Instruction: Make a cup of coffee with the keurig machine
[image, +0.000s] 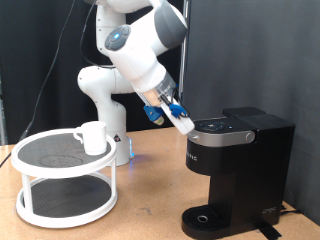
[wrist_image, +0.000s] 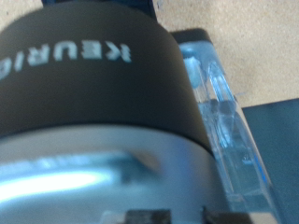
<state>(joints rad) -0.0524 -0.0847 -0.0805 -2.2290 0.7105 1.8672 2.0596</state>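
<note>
- The tool (image: 188, 124) hangs at the near top edge of the keurig machine (image: 240, 165), its tip touching or just shy of the lid's front rim; from the tool, the machine's body lies toward 4 o'clock in the exterior view.
- The arm slants down from 11 o'clock, so the tool's long axis runs from upper left to lower right, meeting the lid at its 9 o'clock edge.
- The cup (image: 92, 137) stands on the upper tier of the white round tray table (image: 65, 185), well apart from the tool at about 8 o'clock, and not under the spout (the drip tray (image: 207, 218) is bare).
- The lid appears down and shut.
- How far the tool's fingers stand apart, if at all, cannot be told: the exterior view shows them end-on and small, and nothing is seen between them.
- The wrist view is blurred and filled by the machine's black curved front (wrist_image: 84, 84) with its brand lettering; a clear bluish part (wrist_image: 220, 112), perhaps the water tank, shows beside it, and the fingers cannot be made out.
- The table (image: 150, 190) is partly cut off at the frame's bottom.
</note>
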